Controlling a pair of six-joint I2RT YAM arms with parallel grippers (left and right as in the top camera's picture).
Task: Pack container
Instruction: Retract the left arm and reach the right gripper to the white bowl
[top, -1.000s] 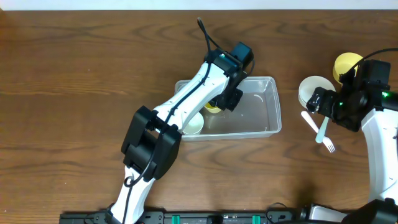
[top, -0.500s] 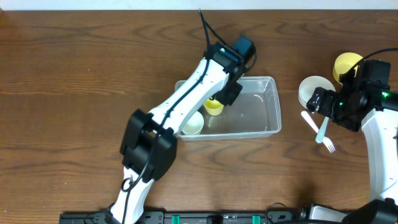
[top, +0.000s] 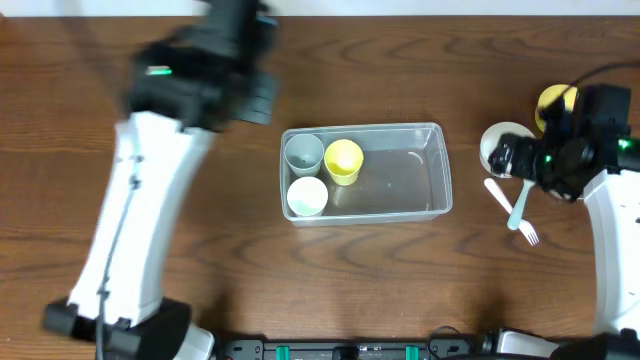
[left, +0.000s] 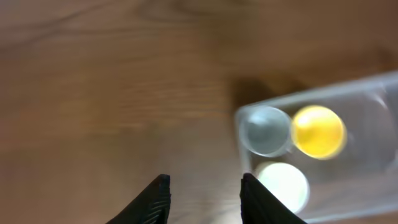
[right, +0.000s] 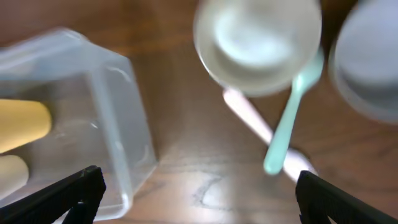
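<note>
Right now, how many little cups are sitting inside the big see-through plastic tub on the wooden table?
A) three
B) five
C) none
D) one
A: the overhead view shows a small grey cup, a small yellow cup and a small white cup grouped at one end of the clear rectangular plastic container.

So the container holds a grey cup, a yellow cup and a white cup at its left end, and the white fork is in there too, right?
No: the white fork is outside the container; the overhead view shows it lying on the table to its right, by the white bowl. The grey cup, yellow cup and white cup are at the container's left end.
</note>
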